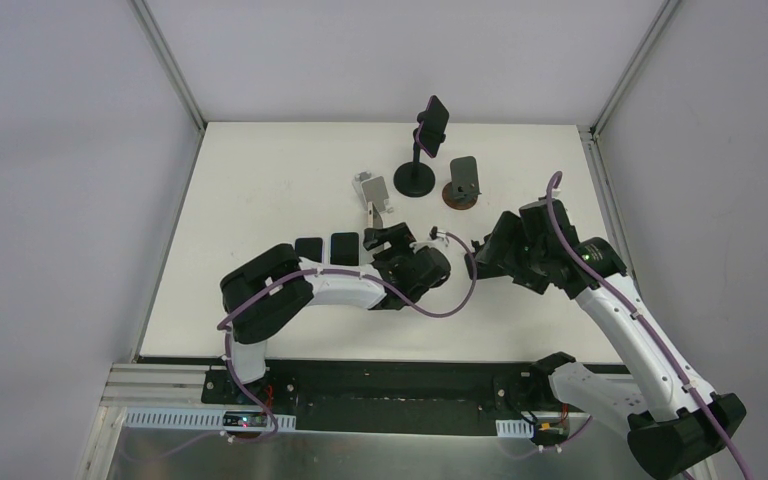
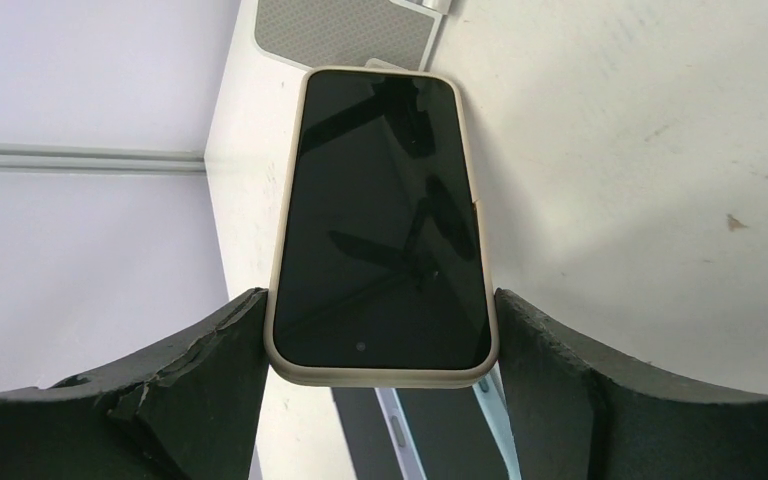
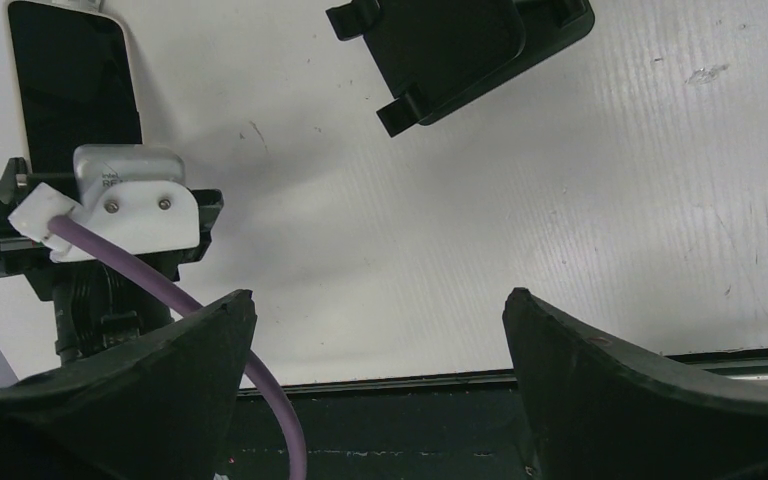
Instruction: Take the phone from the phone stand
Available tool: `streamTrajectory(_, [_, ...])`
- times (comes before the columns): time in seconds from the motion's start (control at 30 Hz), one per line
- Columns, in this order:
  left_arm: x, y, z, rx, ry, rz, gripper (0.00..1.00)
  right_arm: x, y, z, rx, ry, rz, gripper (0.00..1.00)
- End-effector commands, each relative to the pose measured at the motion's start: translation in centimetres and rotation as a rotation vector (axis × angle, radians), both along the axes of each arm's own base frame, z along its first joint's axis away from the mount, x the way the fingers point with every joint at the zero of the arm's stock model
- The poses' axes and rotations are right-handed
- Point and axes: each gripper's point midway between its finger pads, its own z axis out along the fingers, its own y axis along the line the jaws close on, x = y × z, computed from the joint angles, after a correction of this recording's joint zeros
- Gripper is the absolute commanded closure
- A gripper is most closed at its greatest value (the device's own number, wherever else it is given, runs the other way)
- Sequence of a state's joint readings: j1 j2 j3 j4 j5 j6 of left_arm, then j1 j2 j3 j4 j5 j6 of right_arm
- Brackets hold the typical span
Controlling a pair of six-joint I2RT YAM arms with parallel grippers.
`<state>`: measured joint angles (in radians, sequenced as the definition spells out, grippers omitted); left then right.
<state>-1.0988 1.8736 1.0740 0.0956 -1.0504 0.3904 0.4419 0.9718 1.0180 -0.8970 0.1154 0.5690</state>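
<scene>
A phone in a beige case (image 2: 380, 220) with a dark screen sits between my left gripper's (image 2: 380, 300) fingers, which are shut on its near end. Its far end reaches the silver phone stand (image 2: 345, 30); I cannot tell whether they touch. In the top view the left gripper (image 1: 380, 238) is just in front of the silver stand (image 1: 372, 190). My right gripper (image 3: 375, 300) is open and empty over the table, to the right of the left gripper in the top view (image 1: 480, 248). The held phone also shows in the right wrist view (image 3: 75, 85).
Two dark phones (image 1: 325, 247) lie flat left of the left gripper. A black pole stand (image 1: 415, 178) holds another phone (image 1: 433, 124) at the back. A small black stand on a brown base (image 1: 463, 182) is beside it and a different black stand shows in the right wrist view (image 3: 460, 45).
</scene>
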Motion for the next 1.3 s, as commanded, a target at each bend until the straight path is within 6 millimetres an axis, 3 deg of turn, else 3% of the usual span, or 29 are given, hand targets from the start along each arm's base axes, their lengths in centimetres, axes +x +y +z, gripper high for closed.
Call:
streamTrajectory(0.0, [-1.0, -0.2, 1.8, -0.094, -0.086, 0.050, 1.00, -0.1, 0.0, 0.3, 0.020, -0.010, -0.012, 0.02])
streamTrajectory(0.7, [-5.7, -1.6, -3.3, -0.392, 0.144, 0.091, 1.00, -0.1, 0.1, -0.1, 0.018, 0.006, -0.009, 0.02])
streamTrajectory(1.0, [-7.2, -3.3, -4.5, -0.529, 0.265, 0.163, 1.00, -0.1, 0.0, 0.0, 0.018, 0.002, -0.015, 0.02])
streamTrajectory(1.27, [-9.0, -5.3, -5.8, -0.678, 0.392, 0.264, 1.00, -0.4, -0.3, 1.4, 0.027, -0.030, -0.026, 0.02])
